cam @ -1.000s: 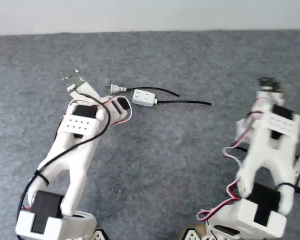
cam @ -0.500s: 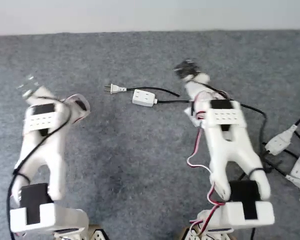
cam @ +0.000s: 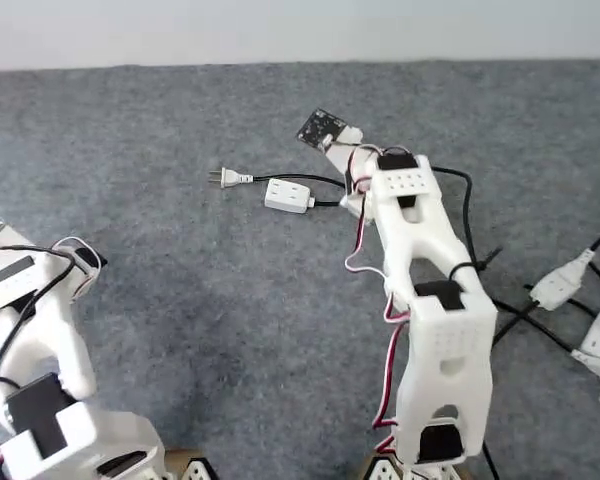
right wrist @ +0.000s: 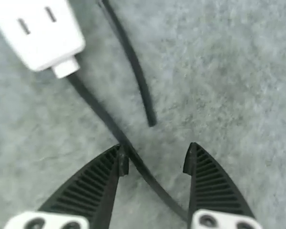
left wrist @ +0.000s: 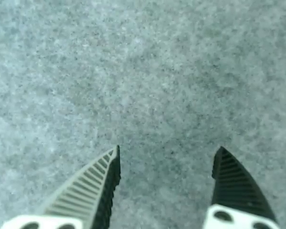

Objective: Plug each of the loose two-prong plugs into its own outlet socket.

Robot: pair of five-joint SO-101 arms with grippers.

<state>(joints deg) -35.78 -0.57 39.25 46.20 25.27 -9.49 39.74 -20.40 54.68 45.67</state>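
A loose two-prong plug [cam: 226, 178] lies on the grey carpet, its black cord curving off to the right. Just right of it sits a white outlet socket block [cam: 288, 195] with its own black cord. My right arm [cam: 410, 220] stretches over that cord. In the right wrist view my right gripper [right wrist: 156, 152] is open, low over the carpet, with the socket's cord [right wrist: 107, 121] running between its fingers. The socket block [right wrist: 40, 33] lies just ahead, beside the free end of the plug's cord [right wrist: 133, 71]. My left gripper [left wrist: 169, 152] stands open over bare carpet by the left edge.
More white plugs and socket blocks [cam: 558, 285] with black cords lie at the right edge of the carpet. My left arm [cam: 30, 300] stands folded at the near left. A pale wall runs along the far edge.
My left arm has swung away from the plug to the left edge. My right arm has swung in from the right to the cord beside the socket block.
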